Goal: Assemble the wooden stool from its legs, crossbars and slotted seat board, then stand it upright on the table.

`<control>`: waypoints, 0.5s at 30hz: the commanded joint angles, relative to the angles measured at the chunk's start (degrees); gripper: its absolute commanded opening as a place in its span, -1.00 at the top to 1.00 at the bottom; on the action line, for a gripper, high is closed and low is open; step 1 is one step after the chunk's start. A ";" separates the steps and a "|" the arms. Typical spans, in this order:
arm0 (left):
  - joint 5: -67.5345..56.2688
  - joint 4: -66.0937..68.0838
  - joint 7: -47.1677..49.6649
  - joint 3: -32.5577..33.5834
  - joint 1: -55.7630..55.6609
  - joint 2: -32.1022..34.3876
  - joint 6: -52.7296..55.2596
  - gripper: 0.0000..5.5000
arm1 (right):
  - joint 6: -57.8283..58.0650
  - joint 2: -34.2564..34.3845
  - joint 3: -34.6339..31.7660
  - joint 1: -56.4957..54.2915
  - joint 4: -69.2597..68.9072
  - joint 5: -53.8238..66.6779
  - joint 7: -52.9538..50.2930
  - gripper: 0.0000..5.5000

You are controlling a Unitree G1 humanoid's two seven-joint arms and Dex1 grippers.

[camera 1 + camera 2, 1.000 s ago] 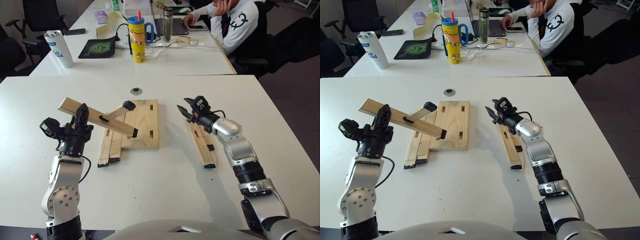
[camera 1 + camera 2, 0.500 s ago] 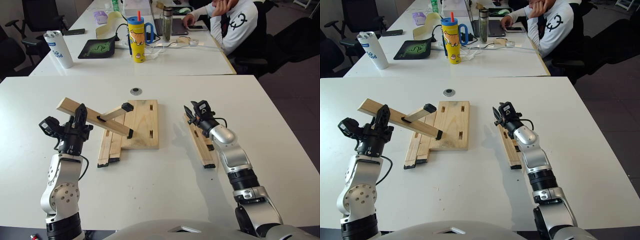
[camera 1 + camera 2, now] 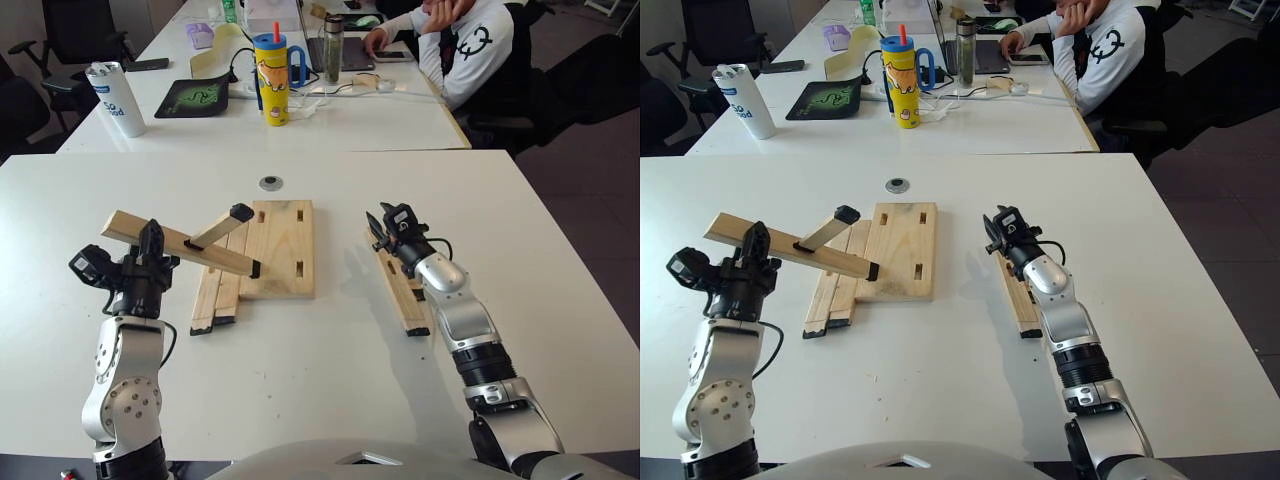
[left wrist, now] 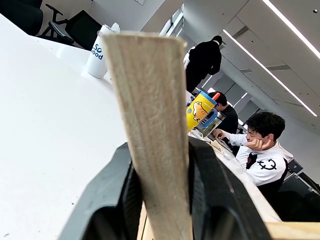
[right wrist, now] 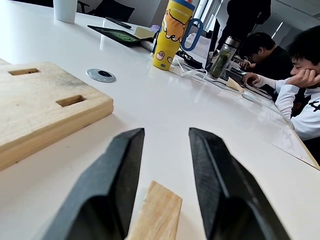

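My left gripper (image 3: 150, 262) is shut on a wooden leg (image 3: 185, 247) that has a crossbar (image 3: 218, 228) sticking up from it. It holds the leg tilted above the table, left of the slotted seat board (image 3: 280, 245). The board lies flat, with two more legs (image 3: 213, 298) flat against its left edge. In the left wrist view the leg (image 4: 150, 125) stands between the jaws of that gripper (image 4: 160, 155). My right gripper (image 3: 383, 222) is open, low over the far end of another leg pair (image 3: 405, 292). That leg end (image 5: 156, 215) lies between its fingers (image 5: 120, 175).
A round grommet (image 3: 270, 182) sits in the table behind the seat board. On the desk behind are a white tumbler (image 3: 118, 97), a yellow cup (image 3: 275, 65) and a mouse pad (image 3: 195, 95). Bare table spreads in front of the parts.
My left arm has drawn left and lower with the leg and its crossbar. My right gripper has come nearer and down over the far end of the right leg pair.
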 commanded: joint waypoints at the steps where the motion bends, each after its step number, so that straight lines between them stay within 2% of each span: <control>1: 12.95 0.74 1.63 -6.66 2.10 3.74 3.26 0.62 | 0.25 0.13 -0.06 0.13 -0.78 -0.72 -0.49 0.40; 15: 28.51 0.75 -1.12 -17.95 0.16 3.93 0.64 0.62 | -0.51 0.45 0.07 -0.58 0.23 -1.72 -1.35 0.40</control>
